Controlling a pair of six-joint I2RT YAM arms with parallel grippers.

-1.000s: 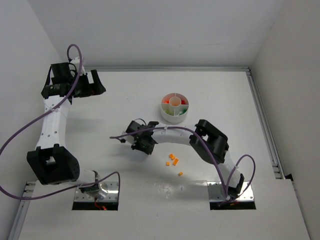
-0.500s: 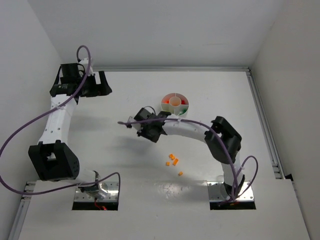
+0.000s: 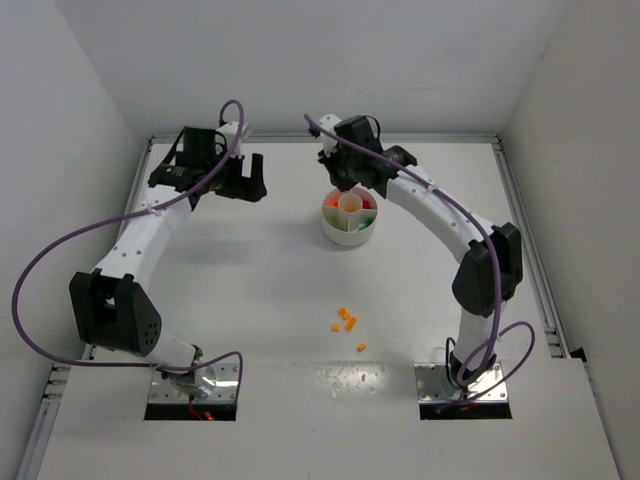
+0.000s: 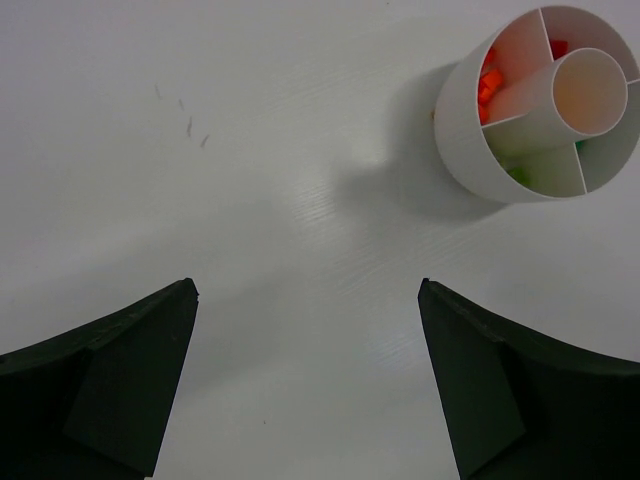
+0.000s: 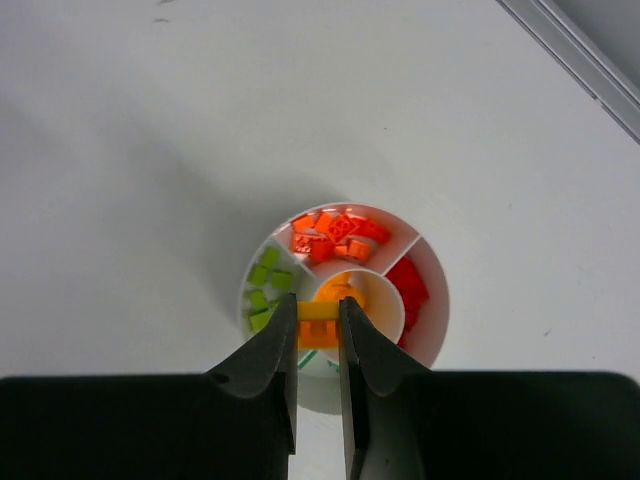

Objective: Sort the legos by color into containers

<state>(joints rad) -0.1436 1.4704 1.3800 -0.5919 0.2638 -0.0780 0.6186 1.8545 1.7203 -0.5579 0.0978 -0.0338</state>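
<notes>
Here, the right gripper (image 5: 319, 316) was clenched on a yellow brick (image 5: 318, 310) directly above the dish (image 5: 438, 310). The left gripper (image 4: 305, 395) stood released, beside the dish. Orange bricks (image 3: 347, 320) lay on the table (image 3: 250, 300), well apart from it.

The left gripper (image 4: 307, 290) is hovering over the white counter (image 4: 250, 150), its two dark fingers (image 4: 120, 380) standing wide apart at the bottom corners with bare counter between them. The round white dish (image 4: 460, 150) is sitting at the upper right, partly cut by the frame edge. It is showing orange-red legos (image 4: 487, 85) in its left compartment and green legos (image 4: 520, 175) in a lower one beside the central cup (image 4: 590, 90)
</notes>
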